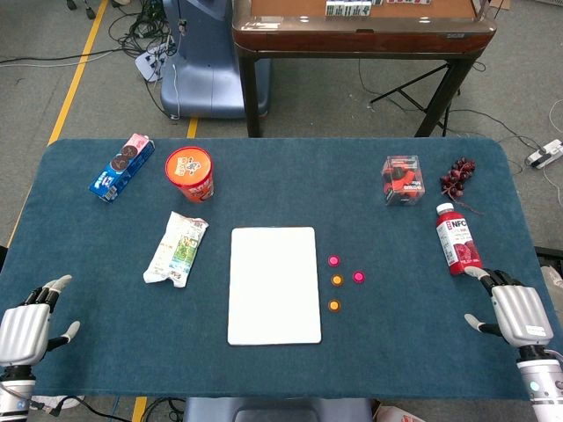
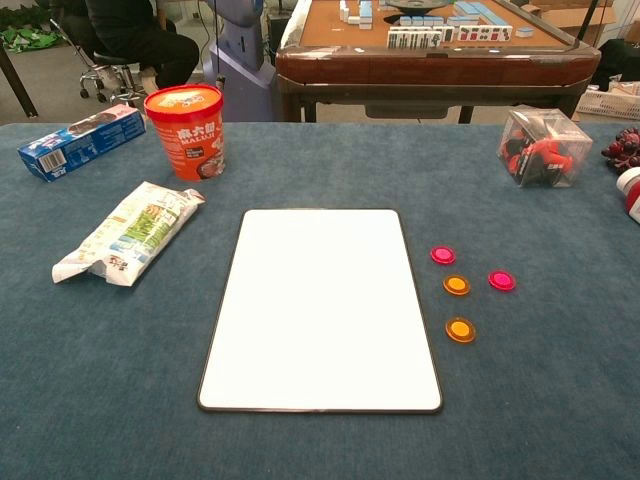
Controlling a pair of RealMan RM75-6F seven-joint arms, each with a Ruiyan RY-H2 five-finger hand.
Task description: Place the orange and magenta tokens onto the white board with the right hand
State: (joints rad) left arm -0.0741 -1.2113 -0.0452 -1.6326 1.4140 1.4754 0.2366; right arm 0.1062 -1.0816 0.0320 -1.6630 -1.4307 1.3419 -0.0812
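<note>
A white board [image 1: 274,285] lies flat at the centre of a dark blue table [image 1: 405,352], seen from above in the head view. Just right of the board sit four small round tokens, none touching the board or each other: a magenta token [image 1: 333,260] nearest the top, an orange token [image 1: 337,280] below it, a second magenta token [image 1: 359,277] further right, and a second orange token [image 1: 334,306] lowest. No token is on the board yet.

The right hand [image 1: 517,313] rests at the lower right of the frame, well apart from the tokens, fingers spread and holding nothing. The left hand [image 1: 26,327] rests at the lower left, fingers likewise apart and empty.

The tokens look like thin, hard, glossy discs, probably very light and lying flush on the cloth. They will likely be slippery and awkward to lift; a pinch across the rim between thumb and a fingertip seems the best hold, taking one at a time.

Both forearms are cut off by the bottom edge in the head view, and the chest view shows neither hand. Whether the tokens are magnetic or have a raised rim is too small to tell. A red bottle [image 1: 456,238] lies near the right hand and could be knocked on the reach.
</note>
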